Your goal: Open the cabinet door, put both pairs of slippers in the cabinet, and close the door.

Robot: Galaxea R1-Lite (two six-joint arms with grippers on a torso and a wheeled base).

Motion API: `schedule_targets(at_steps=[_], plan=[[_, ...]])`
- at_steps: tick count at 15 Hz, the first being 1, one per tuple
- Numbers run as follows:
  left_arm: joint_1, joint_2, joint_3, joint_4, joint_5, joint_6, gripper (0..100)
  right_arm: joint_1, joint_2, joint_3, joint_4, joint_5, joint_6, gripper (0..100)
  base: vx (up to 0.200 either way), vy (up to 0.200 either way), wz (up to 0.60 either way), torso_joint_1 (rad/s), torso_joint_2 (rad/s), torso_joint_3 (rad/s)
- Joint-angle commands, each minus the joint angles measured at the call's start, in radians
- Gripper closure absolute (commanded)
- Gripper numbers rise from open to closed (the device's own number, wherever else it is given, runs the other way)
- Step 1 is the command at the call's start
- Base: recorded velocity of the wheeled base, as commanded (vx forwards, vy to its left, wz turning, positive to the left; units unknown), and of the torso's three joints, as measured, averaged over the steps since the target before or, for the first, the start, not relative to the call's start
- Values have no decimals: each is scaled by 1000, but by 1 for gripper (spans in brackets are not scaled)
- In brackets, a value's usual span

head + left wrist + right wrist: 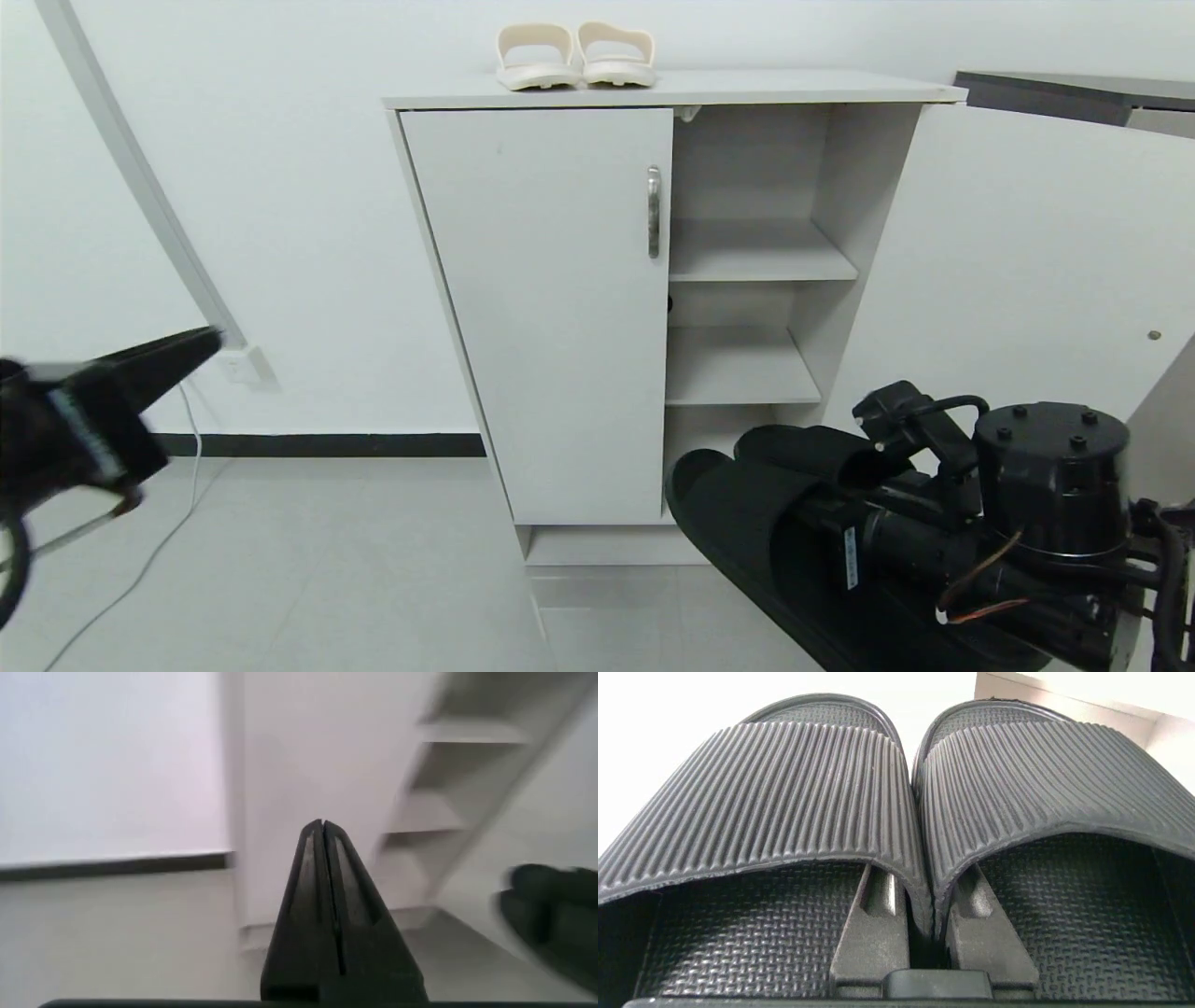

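The white cabinet has its right door swung wide open, showing bare shelves; its left door stays closed. A cream pair of slippers rests on the cabinet top. My right gripper is shut on the black pair of slippers, pinching the two inner edges together, held low in front of the open compartment. The black slippers have ribbed straps. My left gripper is shut with nothing in it, raised at the far left, away from the cabinet.
A grey-tiled floor spreads before the cabinet. A white cable hangs from a wall socket at the left. A dark desk edge shows behind the open door.
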Motion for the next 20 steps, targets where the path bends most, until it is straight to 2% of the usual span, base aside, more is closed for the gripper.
schedule_targets(at_steps=[1,2,3,5,7,9,10,11,12,13,14,17,20], plan=[[305,-450,311,122,30,-3,100,-5,30,-4,0,-2,0,100,0,0,0,0,0,0],[342,-533,425,128,28,-2,100,-5,41,-4,-1,-2,0,100,0,0,0,0,0,0],[351,-590,508,128,28,0,100,-5,47,-4,-1,-2,1,100,0,0,0,0,0,0],[358,-714,597,144,30,0,100,-5,47,8,-1,-2,-2,100,0,0,0,0,0,0],[378,-883,592,329,31,-2,100,4,49,6,-1,-3,-3,100,0,0,0,0,0,0],[376,-876,591,320,34,-17,100,14,47,11,-3,-5,-3,100,0,0,0,0,0,0],[374,-878,591,320,33,-11,100,19,47,11,-6,-8,-3,100,0,0,0,0,0,0],[333,-939,592,317,-6,32,100,22,49,17,-16,-16,-3,100,0,0,0,0,0,0],[330,-941,592,317,-111,69,100,22,49,22,-24,-12,-5,100,0,0,0,0,0,0],[331,-941,595,349,-203,79,100,25,49,23,-33,-14,-5,100,0,0,0,0,0,0],[331,-941,597,343,-246,83,100,28,49,23,-36,-14,-5,100,0,0,0,0,0,0],[331,-941,597,343,-249,87,100,37,49,25,-49,-23,-5,100,0,0,0,0,0,0],[331,-941,597,343,-245,81,100,76,142,-50,-73,-174,18,100,0,0,0,0,0,0]])
